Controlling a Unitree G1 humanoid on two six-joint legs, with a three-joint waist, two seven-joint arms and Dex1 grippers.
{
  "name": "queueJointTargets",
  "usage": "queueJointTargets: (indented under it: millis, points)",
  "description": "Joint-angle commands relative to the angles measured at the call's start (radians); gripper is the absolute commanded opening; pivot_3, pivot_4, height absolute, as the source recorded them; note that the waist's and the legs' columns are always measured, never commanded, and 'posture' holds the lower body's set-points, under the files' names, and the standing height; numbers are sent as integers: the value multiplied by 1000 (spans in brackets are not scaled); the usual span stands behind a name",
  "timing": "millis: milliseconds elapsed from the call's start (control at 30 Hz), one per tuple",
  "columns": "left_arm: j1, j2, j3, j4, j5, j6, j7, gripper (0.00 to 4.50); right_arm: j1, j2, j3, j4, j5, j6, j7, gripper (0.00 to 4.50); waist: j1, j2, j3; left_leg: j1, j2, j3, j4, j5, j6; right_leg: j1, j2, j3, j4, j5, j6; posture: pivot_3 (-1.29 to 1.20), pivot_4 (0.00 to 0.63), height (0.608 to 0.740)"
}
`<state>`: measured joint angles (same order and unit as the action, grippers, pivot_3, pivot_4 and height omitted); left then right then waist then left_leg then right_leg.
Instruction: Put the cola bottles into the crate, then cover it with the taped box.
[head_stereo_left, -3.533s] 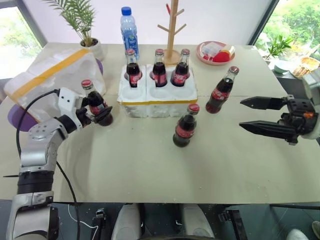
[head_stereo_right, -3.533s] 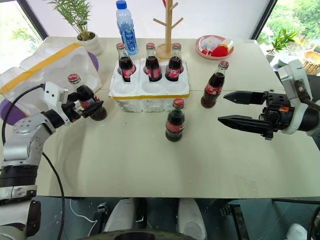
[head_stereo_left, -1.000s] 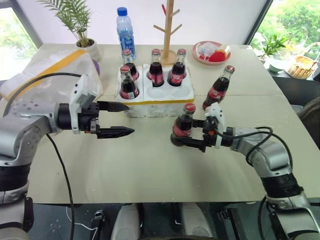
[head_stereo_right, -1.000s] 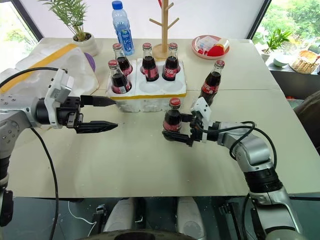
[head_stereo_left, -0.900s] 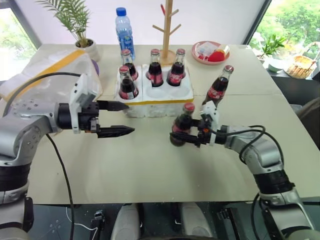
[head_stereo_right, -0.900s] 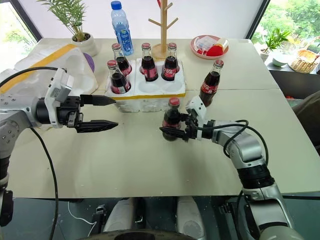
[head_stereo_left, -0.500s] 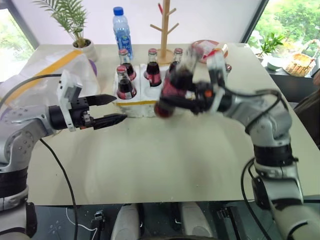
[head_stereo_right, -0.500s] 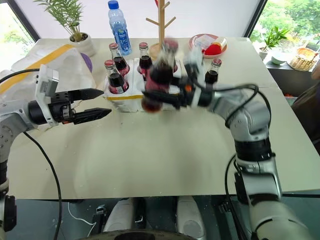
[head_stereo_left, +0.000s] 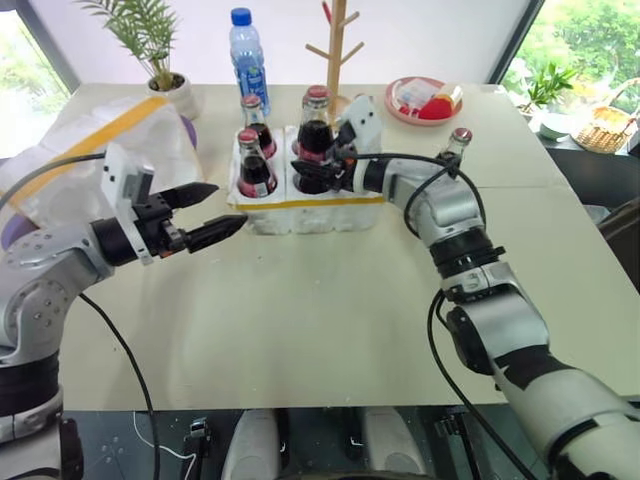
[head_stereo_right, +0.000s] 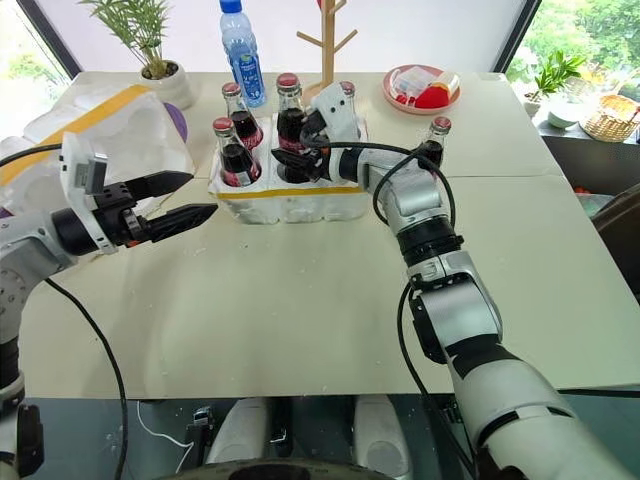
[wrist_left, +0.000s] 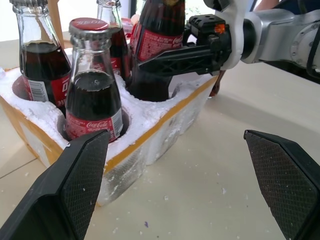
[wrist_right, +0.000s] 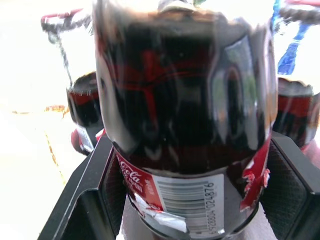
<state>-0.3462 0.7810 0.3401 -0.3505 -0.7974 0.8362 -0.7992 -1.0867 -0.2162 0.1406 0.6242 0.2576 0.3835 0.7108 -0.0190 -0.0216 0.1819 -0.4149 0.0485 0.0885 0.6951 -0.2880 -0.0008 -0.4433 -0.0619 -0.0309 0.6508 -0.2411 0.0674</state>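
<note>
The crate (head_stereo_left: 322, 205), white foam with a yellow strip, stands mid-table. Cola bottles sit in its back-left (head_stereo_left: 251, 110) and front-left (head_stereo_left: 255, 165) wells; another cap (head_stereo_right: 346, 90) peeks out at the back right. My right gripper (head_stereo_left: 312, 170) is shut on a cola bottle (wrist_right: 185, 115), holding it upright at the front-middle well (wrist_left: 150, 92). One more bottle (head_stereo_left: 455, 147) stands on the table right of the crate. My left gripper (head_stereo_left: 228, 205) is open and empty, just left of the crate's front. The taped box (head_stereo_left: 95, 150) lies at the far left.
Behind the crate stand a blue-capped water bottle (head_stereo_left: 245, 50), a wooden peg rack (head_stereo_left: 340, 55) and a potted plant (head_stereo_left: 165, 60). A red plate (head_stereo_left: 425, 100) with items lies at the back right. A purple object (head_stereo_left: 190, 128) peeks from behind the taped box.
My right gripper closed on the bottle that stood in front of the crate, lifted it and carried it up to the crate. The left gripper drew back slightly to the left, staying open.
</note>
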Motion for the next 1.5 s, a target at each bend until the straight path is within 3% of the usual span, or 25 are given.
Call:
queueJointTargets:
  millis: [33, 67, 100, 133, 233, 367, 567, 733, 867, 1100, 1433, 1500]
  points:
    - [4, 14, 26, -31, -5, -31, 2, 4500, -12, 26, -24, 1, 6, -6, 26, 2841, 1, 0, 0, 0, 0, 0, 0, -1, 2, 0, 0, 0, 1, 0, 0, 0, 150, 740]
    - [4, 13, 20, -30, -1, -35, 3, 4500, -7, 33, -28, 8, 5, -2, 26, 3903, 0, 0, 0, 0, 0, 0, 0, -1, 2, 0, 0, 0, 1, 0, 0, 0, 150, 740]
    - [2, 13, 13, -29, 1, -38, 2, 4500, -3, 39, -31, 11, 2, -2, 22, 4329, 0, 0, 0, 0, 0, 0, 0, -1, 2, 0, 0, 0, 1, 0, 0, 0, 150, 740]
    - [-2, 12, 6, -28, 3, -40, 2, 4500, 3, 42, -32, 10, -5, -6, 14, 4451, -1, 0, 0, 0, 0, 0, 0, -1, 2, 0, 0, 0, 1, 0, 0, 0, 150, 740]
    - [-19, 12, -16, -21, 5, -47, -3, 4500, 36, 23, -40, -37, -22, -2, -8, 4451, 1, 0, 0, 1, 0, 0, -1, -1, 2, 0, 0, 0, 1, 0, 0, 0, 150, 740]
    - [-34, 14, -33, -14, 4, -50, -14, 4500, 153, -94, -90, -294, 8, 116, -5, 4451, 12, 0, 0, 1, 0, -1, -1, -1, 2, 0, -1, -1, 0, 0, 0, 0, 150, 740]
    - [-44, 17, -57, 20, 15, -72, -38, 4500, 422, -311, -241, -752, 110, 424, -43, 4451, 8, 0, 0, 0, -1, -1, -1, -2, 3, 1, -2, -1, -2, 0, 0, 0, 150, 740]
    - [-93, -1, -108, 63, 31, -91, -69, 4500, 639, -356, -379, -967, 170, 589, -135, 4451, 3, 0, 0, 5, -1, 0, -6, -1, 2, 2, 2, 0, -2, 0, 0, 0, 150, 740]
    - [-137, -15, -159, 95, 52, -111, -91, 4500, 678, -339, -407, -943, 127, 556, -234, 4451, 1, 0, 0, 7, -2, 1, -8, 0, 1, 2, 3, 2, -2, 0, -1, 0, 150, 740]
    - [-207, -41, -211, 136, 79, -129, -125, 4500, 573, -259, -384, -735, 68, 384, -334, 4451, 4, 0, 0, 7, -2, 1, -8, 0, 0, 2, 3, 2, -2, 0, -1, 0, 150, 740]
    - [-195, -36, -194, 115, 85, -123, -126, 4500, 309, -181, -314, -212, -11, 76, -315, 4451, 0, 0, 0, 7, -2, 1, -10, 0, 0, 2, 4, 2, -3, 0, -1, 0, 150, 740]
    - [-185, -29, -182, 106, 82, -118, -118, 4500, 278, -183, -318, -150, -19, 19, -313, 3941, 3, 0, 0, 7, -1, 1, -10, 0, 0, 2, 4, 2, -3, 0, -1, 0, 150, 740]
